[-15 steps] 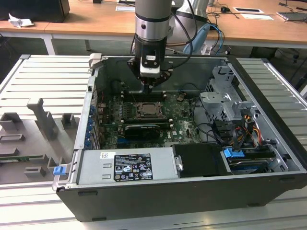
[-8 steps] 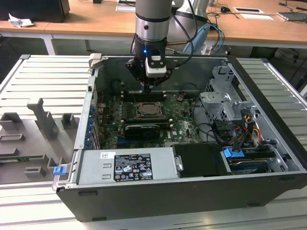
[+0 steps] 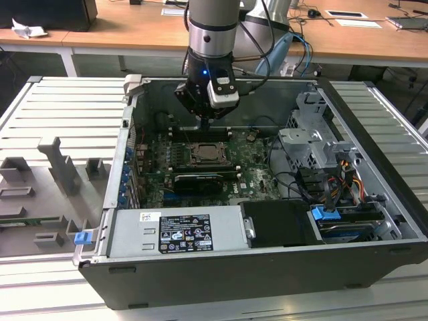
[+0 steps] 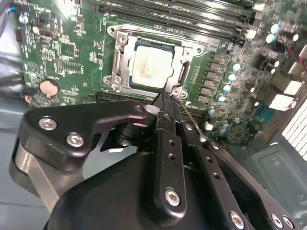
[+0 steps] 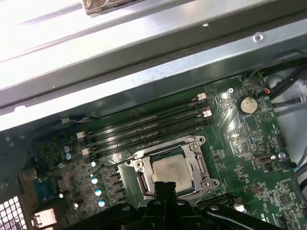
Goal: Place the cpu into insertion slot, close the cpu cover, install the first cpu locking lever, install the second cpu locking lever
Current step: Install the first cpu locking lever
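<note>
In the exterior view, the grey robot arm [image 3: 212,27] reaches down into an open black computer case [image 3: 221,281] that rests on a ribbed grey metal table [image 3: 67,107]. Its black gripper [image 3: 204,127] hangs just over the green motherboard [image 3: 257,170], at the far edge of the socket. There sits the cpu [image 3: 212,156], a small flat square chip with a pale silvery top. A silvery box-shaped power supply with a black label [image 3: 177,231] lies along the case's near side. A grey moulded tray [image 3: 47,194] lies at the exterior view's left.

In the second wrist view, the gripper [image 4: 164,98] has its two black fingers pressed together, with nothing seen between them and the tips right at the socket's edge. The cpu [image 4: 152,68] is seated in its slot. The cpu cover [image 4: 144,39], a thin silvery metal frame with an open window, lies flat around it. A thin metal lever rod [image 4: 192,122] slants out from the socket's corner just beside the fingers (whether it touches them I cannot tell).

In the first wrist view, the gripper [image 5: 165,184] is clenched at the socket's rim, with the cpu [image 5: 169,170] framed by the cpu cover [image 5: 163,151]. The lever rod [image 5: 112,164] sticks out over the board. Long black memory slots [image 5: 144,124] run parallel beside the socket.
</note>
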You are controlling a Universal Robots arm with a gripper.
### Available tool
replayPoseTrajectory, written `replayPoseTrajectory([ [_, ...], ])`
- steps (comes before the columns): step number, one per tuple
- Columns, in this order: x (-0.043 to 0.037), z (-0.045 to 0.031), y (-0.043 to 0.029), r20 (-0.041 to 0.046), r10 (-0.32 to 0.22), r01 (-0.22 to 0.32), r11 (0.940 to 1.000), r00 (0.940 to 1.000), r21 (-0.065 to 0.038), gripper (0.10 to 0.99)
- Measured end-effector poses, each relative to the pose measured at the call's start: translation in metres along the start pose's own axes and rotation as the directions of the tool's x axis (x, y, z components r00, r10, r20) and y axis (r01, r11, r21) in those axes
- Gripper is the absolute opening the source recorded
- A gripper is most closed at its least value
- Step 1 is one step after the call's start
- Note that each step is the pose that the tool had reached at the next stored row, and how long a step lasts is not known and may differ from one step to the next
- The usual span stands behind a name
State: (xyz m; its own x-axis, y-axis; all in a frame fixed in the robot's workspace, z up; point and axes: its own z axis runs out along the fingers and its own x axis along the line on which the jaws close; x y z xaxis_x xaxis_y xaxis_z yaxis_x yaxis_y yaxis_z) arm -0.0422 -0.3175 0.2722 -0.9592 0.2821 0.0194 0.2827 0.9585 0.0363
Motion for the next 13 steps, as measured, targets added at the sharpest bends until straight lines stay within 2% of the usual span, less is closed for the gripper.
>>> replayPoseTrajectory([
  [4, 0.0, 0.0, 0.0, -0.0026, -0.076, 0.076, 0.9971, 0.9971, 0.001, 0.106],
  [8, -0.0001, 0.0, -0.0002, -0.0053, -0.152, 0.152, 0.9884, 0.9884, 0.002, 0.106],
  [13, -0.0001, 0.0, -0.0003, -0.0074, -0.206, 0.206, 0.9785, 0.9785, 0.003, 0.106],
])
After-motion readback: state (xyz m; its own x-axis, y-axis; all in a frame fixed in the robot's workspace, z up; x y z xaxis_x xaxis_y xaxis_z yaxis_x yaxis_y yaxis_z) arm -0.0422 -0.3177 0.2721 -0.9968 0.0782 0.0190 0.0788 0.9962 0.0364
